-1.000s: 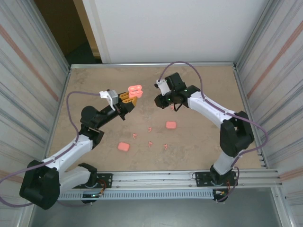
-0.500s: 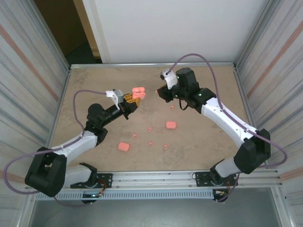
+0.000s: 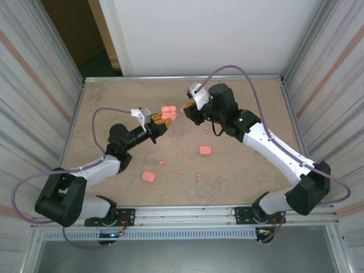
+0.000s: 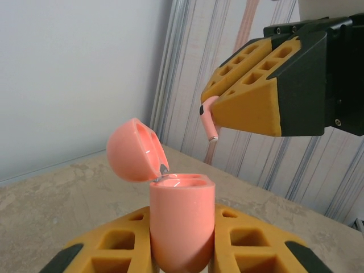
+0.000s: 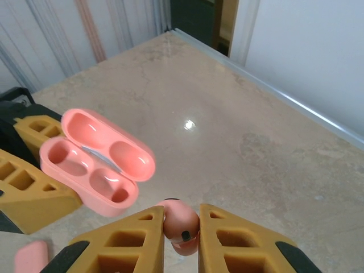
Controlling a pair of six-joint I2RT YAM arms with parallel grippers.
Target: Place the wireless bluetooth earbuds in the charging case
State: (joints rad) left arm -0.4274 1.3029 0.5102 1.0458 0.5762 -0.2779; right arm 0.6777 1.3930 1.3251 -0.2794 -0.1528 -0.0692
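Observation:
My left gripper [image 3: 160,123] is shut on a pink charging case [image 3: 168,112] and holds it off the table at back centre. In the left wrist view the case [image 4: 182,219] stands upright between the yellow fingers with its lid [image 4: 136,151] flipped open. My right gripper [image 3: 186,108] is shut on one salmon-pink earbud [image 5: 181,224], just right of the case and apart from it. The open case [image 5: 96,162] shows two empty wells in the right wrist view. From the left wrist camera the earbud's stem [image 4: 209,120] hangs from the right gripper's fingertips, above and right of the case.
Two closed pink cases lie on the table, one [image 3: 205,150] right of centre and one [image 3: 148,176] nearer the front. Several loose earbuds are scattered between them, such as earbud [image 3: 180,154] and earbud [image 3: 198,176]; another earbud [image 3: 207,129] lies under the right arm.
The right gripper has risen and swung back with its earbud. The left gripper has shifted the open case slightly right. Both stayed shut.

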